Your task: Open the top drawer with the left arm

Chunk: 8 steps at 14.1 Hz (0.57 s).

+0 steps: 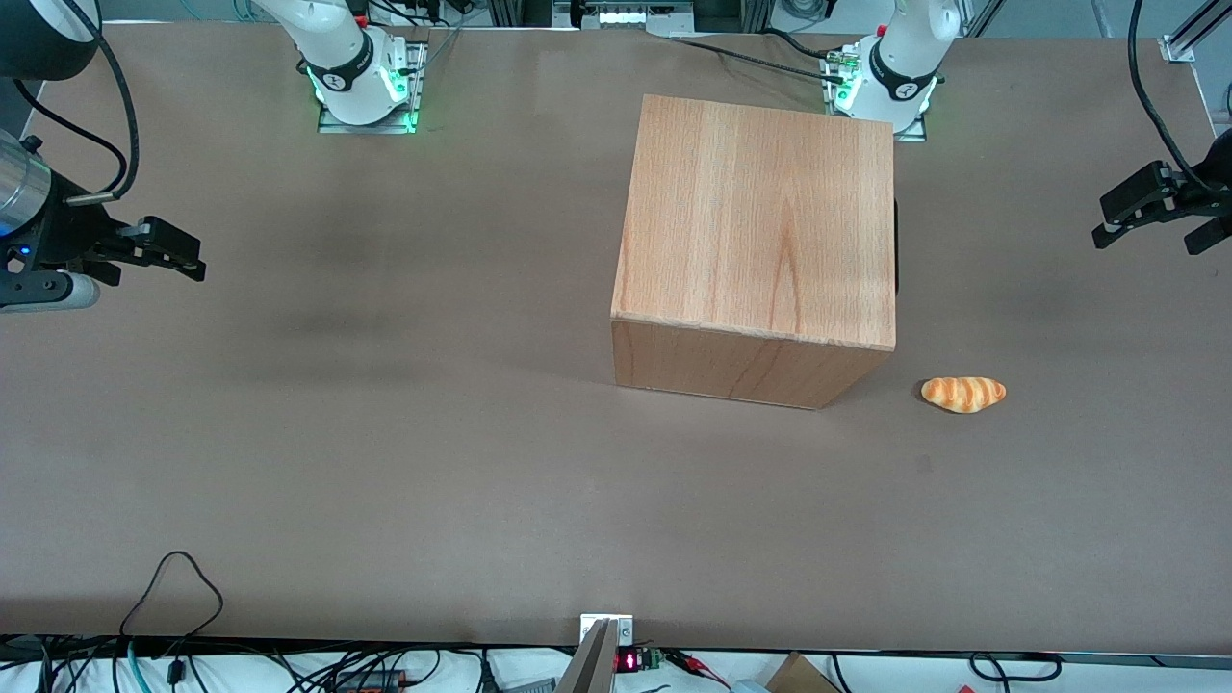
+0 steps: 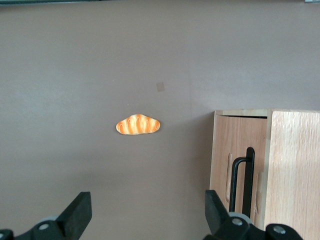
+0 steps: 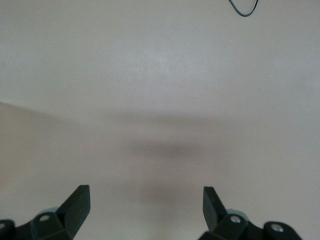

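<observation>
From the front, the cabinet (image 1: 756,250) is hiding its drawers; only the wrist view is showing a wood front panel with a slim black bar handle (image 2: 243,179), and which drawer (image 2: 235,160) it belongs to is unclear. A glossy striped bread roll (image 1: 963,394) is lying near the cabinet. The gripper (image 1: 1160,224) is hovering at the working arm's end, well apart, fingers (image 2: 76,215) spread wide, gripping nothing

Brown matte table (image 1: 385,462) under soft, even light, faint shadows. Loose black cable (image 1: 173,587) on table's camera-near edge. Cable tangle along that edge, small red display (image 1: 626,661) there.
</observation>
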Available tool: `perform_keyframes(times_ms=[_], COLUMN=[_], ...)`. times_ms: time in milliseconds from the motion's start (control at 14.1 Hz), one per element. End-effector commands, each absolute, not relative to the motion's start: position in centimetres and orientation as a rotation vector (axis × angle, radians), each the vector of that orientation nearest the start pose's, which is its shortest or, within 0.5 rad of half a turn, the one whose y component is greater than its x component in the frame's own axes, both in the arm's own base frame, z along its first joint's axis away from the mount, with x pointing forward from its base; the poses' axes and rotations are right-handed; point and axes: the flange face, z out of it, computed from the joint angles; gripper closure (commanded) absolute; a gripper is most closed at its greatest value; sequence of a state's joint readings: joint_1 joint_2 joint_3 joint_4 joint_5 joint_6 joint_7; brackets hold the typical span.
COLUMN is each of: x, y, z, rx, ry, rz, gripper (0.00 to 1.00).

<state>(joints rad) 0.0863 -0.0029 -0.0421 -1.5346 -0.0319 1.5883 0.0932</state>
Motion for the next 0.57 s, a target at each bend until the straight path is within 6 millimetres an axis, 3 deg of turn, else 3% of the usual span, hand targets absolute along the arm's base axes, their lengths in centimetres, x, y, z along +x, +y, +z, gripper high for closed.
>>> perform_keyframes(times_ms=[0,355,498], x=[55.5,55.5,55.4], y=[1.4,-0.4,-0.8], z=[63.9,60.6,58.3], rx=[-3.19,-3.224,-3.247], ry=[0.088,0.13,0.129], rz=[-0.012,0.082,0.131], gripper=[0.0,0.0,0.0])
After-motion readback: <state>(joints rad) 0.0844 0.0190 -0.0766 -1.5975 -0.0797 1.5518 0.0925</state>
